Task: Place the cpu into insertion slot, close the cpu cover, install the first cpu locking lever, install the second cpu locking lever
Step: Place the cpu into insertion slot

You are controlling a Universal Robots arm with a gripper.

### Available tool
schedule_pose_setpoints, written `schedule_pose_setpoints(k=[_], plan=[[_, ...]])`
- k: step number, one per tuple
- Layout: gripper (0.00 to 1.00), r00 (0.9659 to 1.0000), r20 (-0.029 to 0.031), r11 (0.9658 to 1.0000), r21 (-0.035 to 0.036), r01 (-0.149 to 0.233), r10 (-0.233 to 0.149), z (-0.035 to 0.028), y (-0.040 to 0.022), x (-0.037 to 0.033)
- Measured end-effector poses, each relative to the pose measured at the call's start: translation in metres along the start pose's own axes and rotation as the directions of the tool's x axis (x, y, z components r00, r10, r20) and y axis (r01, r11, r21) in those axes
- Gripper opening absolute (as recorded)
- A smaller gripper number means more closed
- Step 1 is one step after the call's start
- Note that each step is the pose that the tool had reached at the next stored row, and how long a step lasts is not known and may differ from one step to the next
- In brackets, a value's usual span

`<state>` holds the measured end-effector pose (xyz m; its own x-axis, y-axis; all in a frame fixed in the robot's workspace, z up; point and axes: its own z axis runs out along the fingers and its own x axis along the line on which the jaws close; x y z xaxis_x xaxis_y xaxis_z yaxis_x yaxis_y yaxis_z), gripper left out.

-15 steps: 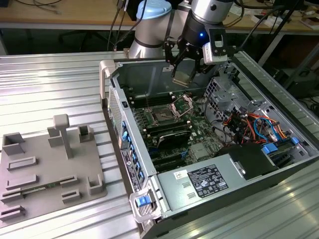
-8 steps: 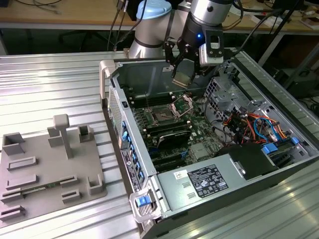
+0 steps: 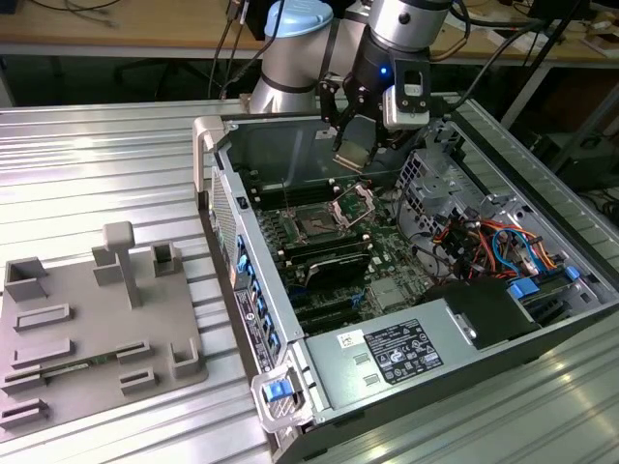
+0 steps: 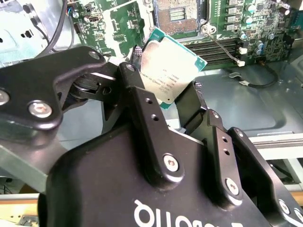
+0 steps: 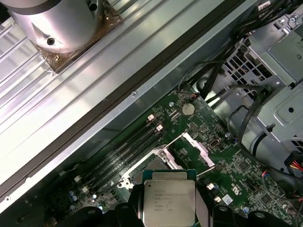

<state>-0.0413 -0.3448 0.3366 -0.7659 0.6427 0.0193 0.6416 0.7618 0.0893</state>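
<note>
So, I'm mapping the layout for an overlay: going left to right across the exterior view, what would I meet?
Grey fixture plate → insertion slot → cpu held in the gripper → orange and blue cables.

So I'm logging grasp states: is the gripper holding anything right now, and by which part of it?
The gripper holds the cpu, pinched at two opposite side edges, its silver top face showing.

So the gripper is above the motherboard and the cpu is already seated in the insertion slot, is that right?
Not quite. The gripper is above the motherboard, but the cpu is not seated: the gripper holds it, and the insertion slot lies bare, as the second wrist view shows.
</note>
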Motion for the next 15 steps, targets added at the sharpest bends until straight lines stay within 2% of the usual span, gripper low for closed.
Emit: schedule_pose_setpoints(k=[4, 9, 15], plan=[[0.54, 1.0, 0.0003, 1.0, -0.0001, -0.003, 0.003, 0.0001, 0.0, 0.0], [0.54, 0.9981, 0.0054, 0.9981, -0.0014, -0.061, 0.061, 0.0027, -0.0004, 0.0002], [0.54, 0.9911, 0.0117, 0.9912, -0.0034, -0.133, 0.133, 0.0064, -0.0011, 0.0005]])
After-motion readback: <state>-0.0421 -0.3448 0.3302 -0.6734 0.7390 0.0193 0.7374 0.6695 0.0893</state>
